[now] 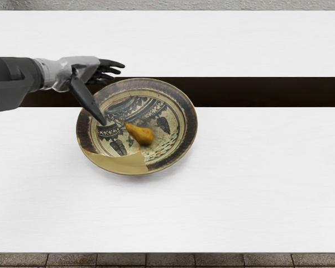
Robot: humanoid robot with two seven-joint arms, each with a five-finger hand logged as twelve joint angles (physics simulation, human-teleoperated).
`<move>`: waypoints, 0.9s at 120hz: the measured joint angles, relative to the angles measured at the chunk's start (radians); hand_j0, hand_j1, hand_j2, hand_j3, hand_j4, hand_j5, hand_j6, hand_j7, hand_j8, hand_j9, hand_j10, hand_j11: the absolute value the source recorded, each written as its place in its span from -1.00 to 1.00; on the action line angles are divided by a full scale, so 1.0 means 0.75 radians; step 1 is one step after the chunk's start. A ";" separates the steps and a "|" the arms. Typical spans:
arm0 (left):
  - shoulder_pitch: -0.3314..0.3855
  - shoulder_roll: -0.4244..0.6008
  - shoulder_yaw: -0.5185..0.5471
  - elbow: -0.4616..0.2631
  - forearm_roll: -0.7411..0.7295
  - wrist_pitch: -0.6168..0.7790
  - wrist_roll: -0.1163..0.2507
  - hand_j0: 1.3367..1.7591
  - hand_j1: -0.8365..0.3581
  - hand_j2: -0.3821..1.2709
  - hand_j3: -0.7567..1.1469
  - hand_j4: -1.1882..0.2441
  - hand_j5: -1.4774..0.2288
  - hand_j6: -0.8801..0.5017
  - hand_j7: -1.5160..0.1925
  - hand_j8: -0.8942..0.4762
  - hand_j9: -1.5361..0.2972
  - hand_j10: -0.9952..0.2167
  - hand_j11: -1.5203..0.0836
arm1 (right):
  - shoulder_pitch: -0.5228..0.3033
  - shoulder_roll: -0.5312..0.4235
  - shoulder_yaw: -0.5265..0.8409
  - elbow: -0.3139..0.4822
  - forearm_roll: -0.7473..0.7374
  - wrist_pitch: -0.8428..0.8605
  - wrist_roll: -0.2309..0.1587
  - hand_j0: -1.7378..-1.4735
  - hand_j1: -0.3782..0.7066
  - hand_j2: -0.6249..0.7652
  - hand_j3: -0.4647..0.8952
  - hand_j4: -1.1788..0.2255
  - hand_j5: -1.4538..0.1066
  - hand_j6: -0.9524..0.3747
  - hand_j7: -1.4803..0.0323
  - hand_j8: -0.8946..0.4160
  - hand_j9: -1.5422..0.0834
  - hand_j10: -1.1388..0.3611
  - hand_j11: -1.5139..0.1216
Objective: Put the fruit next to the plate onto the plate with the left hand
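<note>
My left hand (pixel 87 75) hangs spread and empty over the plate (pixel 188 123) rim, since the fruit (pixel 139 134) lies inside.

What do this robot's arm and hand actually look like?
The left arm is a thick, dark grey cylinder that steps into a lighter, silvery-grey wrist. The left hand has slim black fingers, human-like in shape. No cables or markings show.
</note>
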 joint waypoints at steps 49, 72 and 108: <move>0.030 0.541 0.051 -0.077 -0.845 -0.457 0.051 0.52 0.93 -0.53 -0.20 0.62 0.69 0.23 0.73 0.26 0.64 0.60 0.85 | 0.000 0.000 0.004 0.002 0.000 0.001 0.000 -0.40 -0.95 -0.10 -0.32 0.68 0.86 0.43 0.96 0.36 0.90 0.52 0.85; 0.031 0.554 0.089 -0.080 -0.945 -0.476 0.053 0.52 0.94 -0.53 -0.20 0.63 0.70 0.24 0.74 0.27 0.64 0.60 0.86 | 0.000 0.000 0.004 0.002 0.000 0.000 0.000 -0.40 -0.95 -0.10 -0.32 0.68 0.86 0.43 0.96 0.36 0.90 0.52 0.85; 0.062 0.603 0.143 -0.075 -1.086 -0.480 0.053 0.52 0.94 -0.53 -0.20 0.63 0.70 0.24 0.74 0.27 0.65 0.61 0.86 | 0.000 0.000 0.004 0.002 0.000 0.001 0.000 -0.40 -0.95 -0.10 -0.32 0.68 0.86 0.43 0.96 0.36 0.90 0.52 0.85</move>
